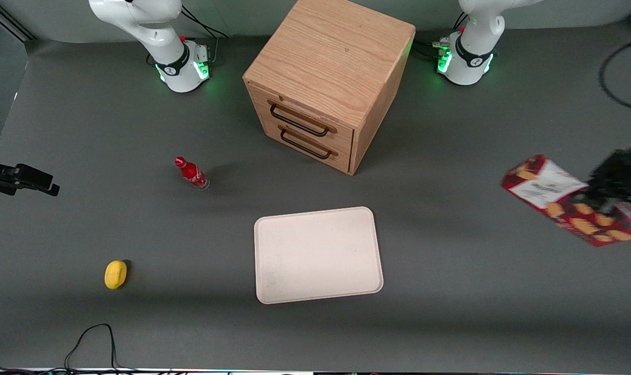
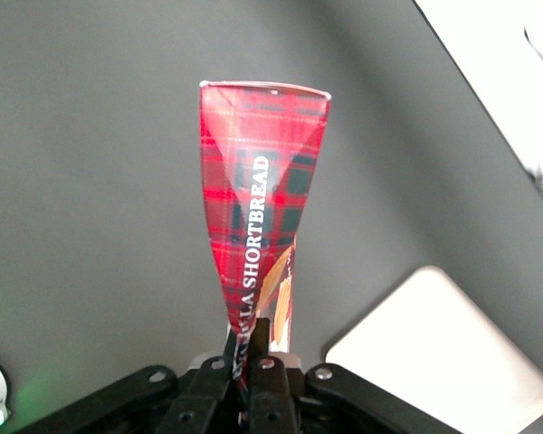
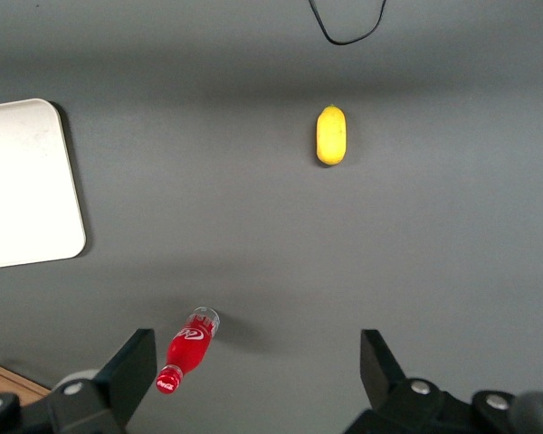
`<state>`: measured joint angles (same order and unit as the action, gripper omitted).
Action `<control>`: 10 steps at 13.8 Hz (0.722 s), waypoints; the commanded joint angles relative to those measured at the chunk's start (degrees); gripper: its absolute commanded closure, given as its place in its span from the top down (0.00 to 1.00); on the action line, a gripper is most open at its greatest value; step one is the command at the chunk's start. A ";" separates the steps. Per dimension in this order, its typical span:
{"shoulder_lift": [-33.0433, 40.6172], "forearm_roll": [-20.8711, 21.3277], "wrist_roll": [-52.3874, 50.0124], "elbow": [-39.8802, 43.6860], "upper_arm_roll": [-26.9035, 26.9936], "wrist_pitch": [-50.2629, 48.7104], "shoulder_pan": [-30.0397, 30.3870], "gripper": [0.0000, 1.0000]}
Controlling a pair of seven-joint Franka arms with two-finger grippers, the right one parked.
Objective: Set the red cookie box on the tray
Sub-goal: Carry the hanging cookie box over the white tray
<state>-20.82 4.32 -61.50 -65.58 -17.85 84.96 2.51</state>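
Note:
The red cookie box [image 1: 570,200], a long dark-red carton with tan cookie pictures and a white patch, hangs tilted above the table toward the working arm's end. My gripper [image 1: 604,200] is shut on it near its middle. In the left wrist view the box [image 2: 258,208] stands out from the fingers [image 2: 273,357], which pinch its narrow plaid edge. The cream-white tray [image 1: 318,255] lies flat on the table in front of the wooden cabinet, nearer the front camera, with nothing on it. The whole tray shows to the left of the held box in the front view.
A wooden two-drawer cabinet [image 1: 328,78] stands at the table's middle, farther from the front camera than the tray. A small red bottle [image 1: 191,173] and a yellow lemon-like object [image 1: 115,274] lie toward the parked arm's end. Cables [image 1: 94,338] trail at the table's near edge.

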 commanded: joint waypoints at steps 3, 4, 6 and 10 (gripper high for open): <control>-6.76 2.27 2.87 5.81 0.54 3.45 -14.35 0.00; -7.99 2.27 4.44 7.30 0.54 3.98 -16.46 0.00; -10.80 2.27 10.23 9.85 0.45 5.12 -20.15 0.00; -11.69 2.27 14.39 10.21 0.45 6.26 -24.21 0.00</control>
<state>-31.43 5.82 -49.77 -58.47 -18.08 91.06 -20.07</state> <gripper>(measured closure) 0.974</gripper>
